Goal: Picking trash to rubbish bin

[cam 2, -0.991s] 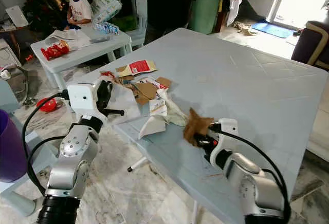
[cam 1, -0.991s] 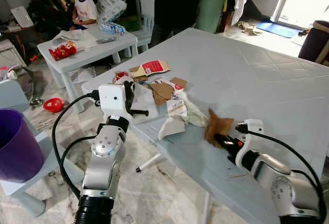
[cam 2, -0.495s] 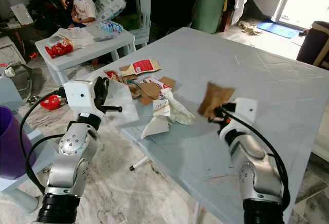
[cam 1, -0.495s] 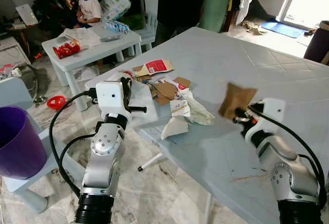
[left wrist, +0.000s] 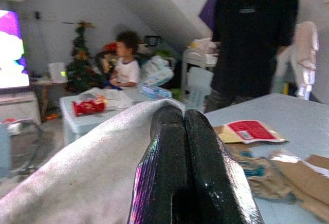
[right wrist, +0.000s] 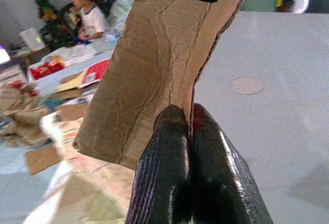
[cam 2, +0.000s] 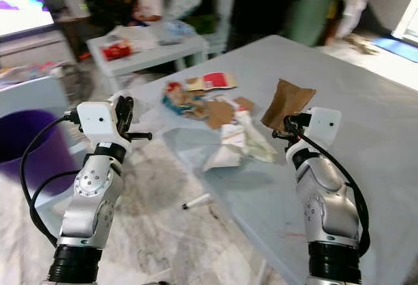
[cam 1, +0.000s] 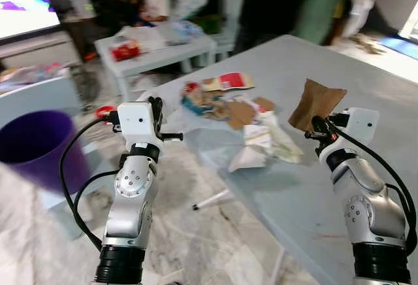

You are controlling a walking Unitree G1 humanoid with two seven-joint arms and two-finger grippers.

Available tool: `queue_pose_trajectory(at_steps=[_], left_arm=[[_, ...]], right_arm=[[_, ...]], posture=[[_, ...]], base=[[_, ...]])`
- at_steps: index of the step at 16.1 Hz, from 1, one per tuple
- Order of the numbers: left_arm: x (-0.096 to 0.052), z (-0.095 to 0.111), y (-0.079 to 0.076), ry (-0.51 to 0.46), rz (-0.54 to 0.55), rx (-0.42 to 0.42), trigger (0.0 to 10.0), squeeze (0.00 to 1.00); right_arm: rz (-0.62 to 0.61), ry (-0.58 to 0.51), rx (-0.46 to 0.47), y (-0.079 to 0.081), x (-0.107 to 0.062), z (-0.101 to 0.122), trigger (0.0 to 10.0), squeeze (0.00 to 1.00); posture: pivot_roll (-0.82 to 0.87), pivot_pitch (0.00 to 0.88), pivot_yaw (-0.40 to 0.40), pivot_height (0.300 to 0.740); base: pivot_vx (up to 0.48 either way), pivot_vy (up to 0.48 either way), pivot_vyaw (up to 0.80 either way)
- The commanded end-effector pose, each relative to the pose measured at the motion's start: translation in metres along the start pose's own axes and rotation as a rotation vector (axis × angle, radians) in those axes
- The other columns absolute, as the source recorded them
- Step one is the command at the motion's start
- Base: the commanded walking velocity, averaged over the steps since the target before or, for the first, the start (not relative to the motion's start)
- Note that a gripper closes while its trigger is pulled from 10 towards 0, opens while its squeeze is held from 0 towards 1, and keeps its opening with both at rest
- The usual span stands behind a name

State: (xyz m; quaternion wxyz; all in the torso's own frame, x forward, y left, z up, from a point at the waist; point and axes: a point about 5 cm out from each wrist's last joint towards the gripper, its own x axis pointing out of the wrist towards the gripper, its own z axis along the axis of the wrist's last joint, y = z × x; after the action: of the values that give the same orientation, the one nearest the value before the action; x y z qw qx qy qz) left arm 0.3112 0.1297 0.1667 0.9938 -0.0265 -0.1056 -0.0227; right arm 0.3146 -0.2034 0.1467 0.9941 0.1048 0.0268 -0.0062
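Note:
My right gripper (cam 1: 318, 128) is shut on a brown piece of cardboard (cam 1: 317, 102) and holds it upright above the grey table (cam 1: 372, 76); in the right wrist view the cardboard (right wrist: 154, 75) stands pinched between the black fingertips (right wrist: 169, 126). My left gripper (cam 1: 157, 110) is raised beside the table's left corner, shut on a white sheet (left wrist: 77, 167) that drapes from its fingertips (left wrist: 172, 118). A purple bin (cam 1: 36, 148) stands on a small light-blue chair at the far left. A pile of trash (cam 1: 245, 112), paper, wrappers and cardboard scraps, lies on the table between the arms.
A small white table (cam 1: 157, 43) with packets stands behind the pile, with a child (left wrist: 126, 62) beyond it. A person in black (left wrist: 252, 29) stands at the grey table's far side. Marble floor (cam 1: 196, 233) lies open below the table's edge. The eye views are blurred.
The right gripper has lifted the cardboard off the table and holds it up. The camera has swung left, bringing the purple bin further into view. The left gripper keeps its sheet.

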Motion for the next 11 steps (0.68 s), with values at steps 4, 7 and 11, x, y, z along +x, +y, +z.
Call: queue_pose_trajectory(at_steps=[4, 7, 11], left_arm=[[0.002, 0.005, -0.001, -0.014, 0.0, -0.011, 0.0, 0.0], [0.003, 0.006, -0.004, -0.013, -0.014, -0.021, 0.0, 0.0], [0.003, 0.005, 0.003, 0.0, 0.039, -0.054, 0.0, 0.0]], right_arm=[[0.02, -0.022, 0.015, 0.005, 0.002, 0.004, 0.0, 0.0], [0.045, -0.031, 0.027, 0.008, 0.0, 0.004, 0.0, 0.0], [0.077, -0.033, 0.032, 0.013, 0.001, 0.005, 0.0, 0.0]], posture=[[-0.01, 0.0, -0.006, 0.74], [-0.02, 0.0, -0.002, 0.74], [-0.01, 0.0, -0.007, 0.74]], base=[[0.0, 0.0, 0.8], [0.0, 0.0, 0.8], [0.0, 0.0, 0.8]])
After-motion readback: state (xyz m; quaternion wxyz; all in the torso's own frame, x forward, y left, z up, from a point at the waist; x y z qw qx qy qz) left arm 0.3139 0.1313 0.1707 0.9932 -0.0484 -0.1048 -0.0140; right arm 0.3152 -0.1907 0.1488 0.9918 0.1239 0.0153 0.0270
